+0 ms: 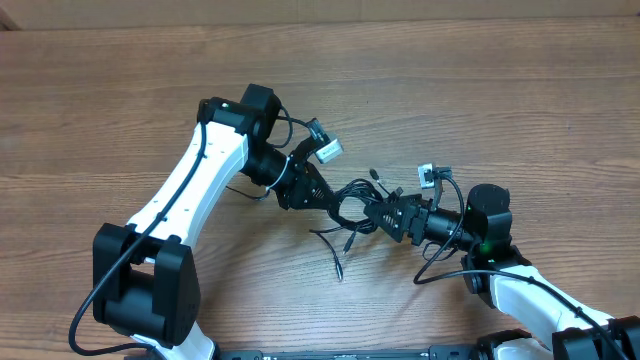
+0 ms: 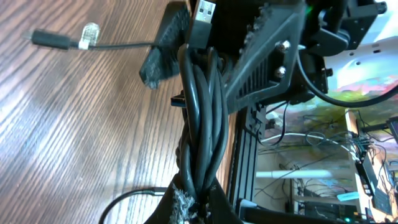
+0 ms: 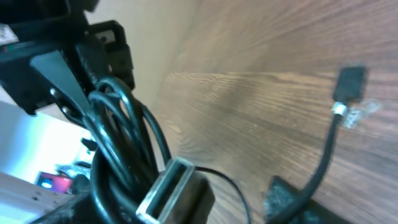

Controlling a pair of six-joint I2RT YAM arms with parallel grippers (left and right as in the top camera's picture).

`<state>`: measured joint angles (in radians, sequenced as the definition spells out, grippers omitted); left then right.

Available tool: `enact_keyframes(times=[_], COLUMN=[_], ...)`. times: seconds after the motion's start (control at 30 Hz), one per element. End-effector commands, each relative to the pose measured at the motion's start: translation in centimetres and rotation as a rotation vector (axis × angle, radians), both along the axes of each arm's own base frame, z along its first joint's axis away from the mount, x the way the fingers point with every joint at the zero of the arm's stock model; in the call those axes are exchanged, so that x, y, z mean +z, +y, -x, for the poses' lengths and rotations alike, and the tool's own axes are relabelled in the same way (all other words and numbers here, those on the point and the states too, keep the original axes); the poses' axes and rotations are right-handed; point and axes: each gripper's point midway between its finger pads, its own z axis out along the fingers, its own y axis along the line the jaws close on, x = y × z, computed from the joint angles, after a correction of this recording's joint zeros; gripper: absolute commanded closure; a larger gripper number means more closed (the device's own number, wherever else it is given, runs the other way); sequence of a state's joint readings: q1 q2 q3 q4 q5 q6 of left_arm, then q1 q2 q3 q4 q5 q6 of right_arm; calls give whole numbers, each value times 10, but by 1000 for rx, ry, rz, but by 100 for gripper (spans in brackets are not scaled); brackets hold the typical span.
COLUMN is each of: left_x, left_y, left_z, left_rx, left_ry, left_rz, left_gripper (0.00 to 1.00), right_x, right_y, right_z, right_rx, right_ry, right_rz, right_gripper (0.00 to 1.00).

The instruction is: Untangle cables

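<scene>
Cables (image 2: 202, 143) sit clamped in the left gripper (image 1: 322, 195); right gripper (image 1: 388, 213) straddles them, jaws apart. Separating looks underway; next, pinch one strand, draw it clear.

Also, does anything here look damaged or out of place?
Yes. In the left wrist view, the left gripper pinches the cables, and the pad of one of its fingers looks frayed, with grey fibres sticking out at the edge. Apart from that, nothing stands out; the cables form one tangled bundle.
</scene>
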<state>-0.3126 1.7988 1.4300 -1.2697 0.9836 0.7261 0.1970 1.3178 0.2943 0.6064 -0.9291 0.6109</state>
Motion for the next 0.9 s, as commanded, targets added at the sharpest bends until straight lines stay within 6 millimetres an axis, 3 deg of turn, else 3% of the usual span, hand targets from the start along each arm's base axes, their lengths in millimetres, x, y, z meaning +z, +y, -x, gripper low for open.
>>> enact_keyframes(times=[0.0,0.1,0.2,0.27,0.3,0.33,0.4,0.47,0.53,0.67,0.87], left_x=[26,26,24,20,16,13,5,3,4,3,-4], left_y=[-13,-17,-18,-16,-13,-12,-8,-9,-14,-22,-30], left_z=[5,9,10,10,9,8,3,-7,-17,-26,-11], left_rx=[-60,-79,-88,-87,-80,-73,-47,-8,47,65,-14], left_ry=[-82,-88,-93,-96,-92,-90,-85,-91,-80,-112,-146], left_rz=[129,132,119,90,61,35,-21,-40,-41,-47,-51], left_gripper=[94,93,88,76,61,51,44,30,25,28,56], right_x=[3,7,8,8,8,8,8,8,8,8,7], right_y=[2,6,7,7,6,6,6,6,6,6,5], right_z=[3,11,14,14,13,13,12,12,12,12,10], right_rx=[29,75,87,84,79,72,60,50,43,36,21], right_ry=[-11,5,30,41,55,72,120,168,203,234,235], right_rz=[-10,-38,-53,-56,-61,-66,-83,-100,-113,-124,-122], right_gripper=[38,49,72,89,95,96,96,96,96,96,95])
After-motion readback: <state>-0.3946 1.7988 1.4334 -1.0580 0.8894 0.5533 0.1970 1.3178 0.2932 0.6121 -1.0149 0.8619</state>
